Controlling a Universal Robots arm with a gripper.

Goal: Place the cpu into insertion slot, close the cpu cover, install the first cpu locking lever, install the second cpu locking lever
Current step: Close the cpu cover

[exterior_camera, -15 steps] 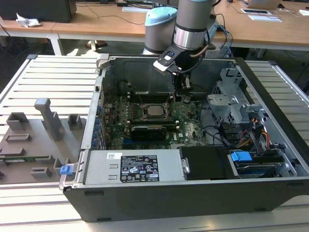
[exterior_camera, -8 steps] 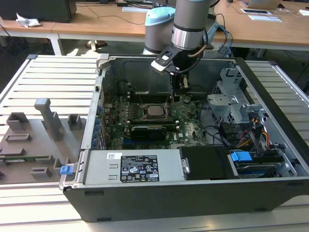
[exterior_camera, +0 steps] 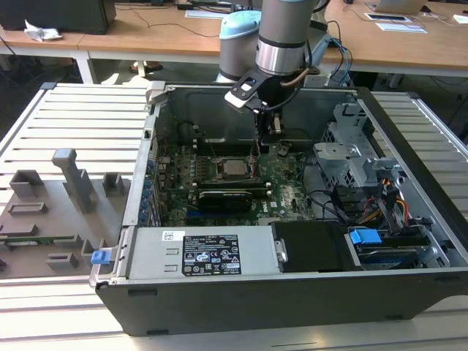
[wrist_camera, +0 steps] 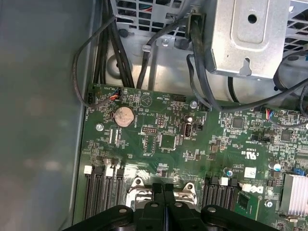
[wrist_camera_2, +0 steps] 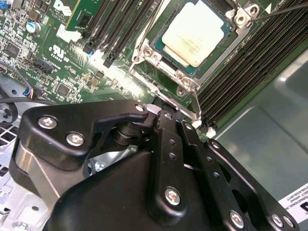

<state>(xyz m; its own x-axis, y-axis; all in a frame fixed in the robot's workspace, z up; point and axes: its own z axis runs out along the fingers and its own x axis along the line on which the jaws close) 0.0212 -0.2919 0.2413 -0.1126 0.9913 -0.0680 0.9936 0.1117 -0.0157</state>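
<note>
The cpu (wrist_camera_2: 196,30) lies flat in the insertion slot (wrist_camera_2: 190,69) on the green motherboard (wrist_camera: 163,139), its pale metal top showing. The silvery cpu cover (wrist_camera_2: 147,52) stands open at the socket's edge. A thin wire locking lever (wrist_camera_2: 194,103) runs from the socket's corner toward my gripper (wrist_camera_2: 161,116), and another lever (wrist_camera_2: 284,9) crosses the far corner. My gripper (wrist_camera: 163,186) hangs just beside the socket's edge with its black fingers (wrist_camera: 155,192) pressed together. In the exterior view the gripper (exterior_camera: 267,142) stands just to the right of the cpu (exterior_camera: 234,168).
Long black memory slots (wrist_camera_2: 240,82) flank the socket on both sides. A long black card (exterior_camera: 227,197) lies in front of it. A metal drive cage (exterior_camera: 344,157), loose cables (wrist_camera: 110,43) and the case wall (wrist_camera: 38,120) stand close by. A grey fixture tray (exterior_camera: 58,212) lies outside the case.
</note>
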